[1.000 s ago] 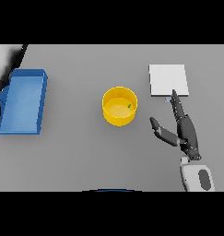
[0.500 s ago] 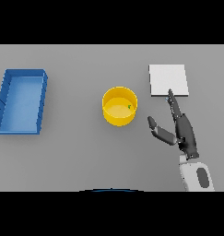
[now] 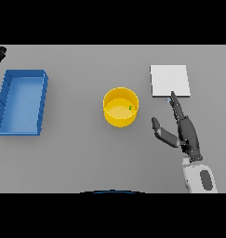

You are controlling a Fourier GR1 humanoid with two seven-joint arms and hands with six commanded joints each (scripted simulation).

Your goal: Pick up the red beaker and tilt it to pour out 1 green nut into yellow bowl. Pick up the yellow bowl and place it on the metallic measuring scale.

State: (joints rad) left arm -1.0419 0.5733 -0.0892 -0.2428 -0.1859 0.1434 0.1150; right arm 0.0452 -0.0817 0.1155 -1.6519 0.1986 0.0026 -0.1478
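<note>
right robot hand (image 3: 186,135) hovers over grey tabletop (image 3: 82,153) with fingers straight and thumb spread, holding nothing, to the right of the yellow bowl (image 3: 120,107) containing a green nut (image 3: 130,108) and in front of the square metallic scale (image 3: 169,80).

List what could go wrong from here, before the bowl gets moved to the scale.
1. The right hand is open beside the yellow bowl, not around it; a sideways approach might shove the bowl rather than grip it.
2. The green nut lies loose inside; tilting during the lift could spill it.
3. The scale is small, so an off-centre placement could overhang.
</note>
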